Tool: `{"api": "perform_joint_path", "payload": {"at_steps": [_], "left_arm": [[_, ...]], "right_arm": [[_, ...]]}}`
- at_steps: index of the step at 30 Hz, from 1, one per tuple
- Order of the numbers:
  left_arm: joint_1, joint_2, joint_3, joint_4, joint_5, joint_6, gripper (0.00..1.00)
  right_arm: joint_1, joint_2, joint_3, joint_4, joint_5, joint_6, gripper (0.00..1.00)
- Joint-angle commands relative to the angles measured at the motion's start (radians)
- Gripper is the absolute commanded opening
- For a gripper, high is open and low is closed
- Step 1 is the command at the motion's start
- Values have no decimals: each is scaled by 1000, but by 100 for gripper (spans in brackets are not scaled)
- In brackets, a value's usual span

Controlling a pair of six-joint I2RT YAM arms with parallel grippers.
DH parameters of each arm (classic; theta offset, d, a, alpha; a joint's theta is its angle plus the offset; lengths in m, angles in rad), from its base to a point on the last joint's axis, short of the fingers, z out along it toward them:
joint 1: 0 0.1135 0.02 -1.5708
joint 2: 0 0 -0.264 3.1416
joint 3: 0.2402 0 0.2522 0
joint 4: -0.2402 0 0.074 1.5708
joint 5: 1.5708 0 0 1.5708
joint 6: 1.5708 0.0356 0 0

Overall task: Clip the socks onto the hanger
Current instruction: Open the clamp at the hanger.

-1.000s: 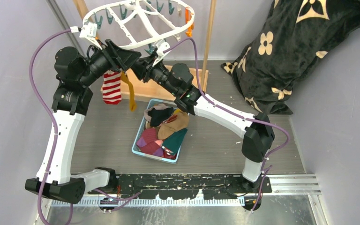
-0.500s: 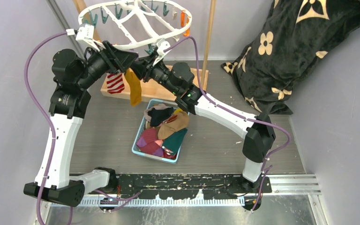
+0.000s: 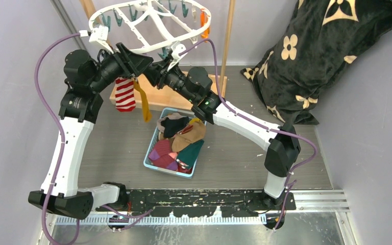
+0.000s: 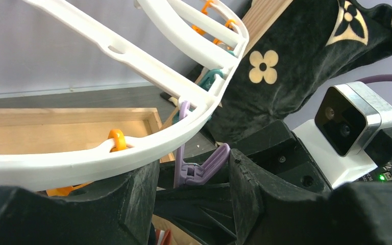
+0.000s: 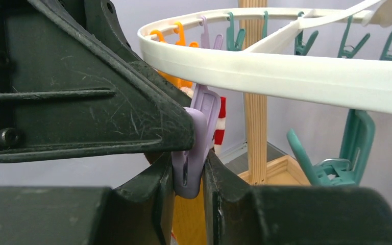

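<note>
The white oval hanger (image 3: pixel 150 23) hangs at the top with teal and orange clips. My right gripper (image 3: pixel 151 71) is shut on a purple clip (image 5: pixel 196 127) under the hanger's rim (image 5: pixel 265 66), squeezing its handles. My left gripper (image 3: pixel 134 63) faces it, jaws open around the same purple clip (image 4: pixel 200 168) and the right fingers (image 4: pixel 194 209). A red-white striped sock (image 3: pixel 125 95) and a mustard sock (image 3: pixel 143 102) hang below the grippers. What holds their tops is hidden. More socks fill the blue basket (image 3: pixel 151 153).
The light wooden stand has a base (image 3: pixel 168 97) and a post (image 3: pixel 227 41) behind the grippers. A black flower-patterned blanket (image 3: pixel 316 56) lies at the back right. Teal clips (image 5: pixel 344 153) dangle to the right of the purple clip. Grey walls close both sides.
The hanger and my left gripper shifted slightly left, then came back right. The striped and mustard socks swung with them and hang lower again.
</note>
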State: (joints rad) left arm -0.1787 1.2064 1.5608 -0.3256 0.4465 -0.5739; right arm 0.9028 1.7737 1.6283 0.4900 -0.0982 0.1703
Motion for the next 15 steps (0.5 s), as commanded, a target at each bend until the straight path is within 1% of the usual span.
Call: {"api": "perform_joint_path", "payload": {"at_steps": [1, 6, 8, 11, 15], "left_arm": [[5, 19, 14, 71, -4, -6, 50], [5, 24, 16, 79, -8, 3, 39], [5, 25, 13, 74, 15, 5, 39], [5, 10, -14, 86, 49, 9, 45], [5, 2, -25, 76, 79, 29, 57]], "right_arm": [[34, -57, 48, 29, -122, 18, 1], [34, -54, 49, 28, -125, 20, 1], [34, -51, 56, 22, -131, 21, 1], [34, -49, 65, 16, -135, 25, 1], [34, -43, 76, 10, -141, 31, 1]]}}
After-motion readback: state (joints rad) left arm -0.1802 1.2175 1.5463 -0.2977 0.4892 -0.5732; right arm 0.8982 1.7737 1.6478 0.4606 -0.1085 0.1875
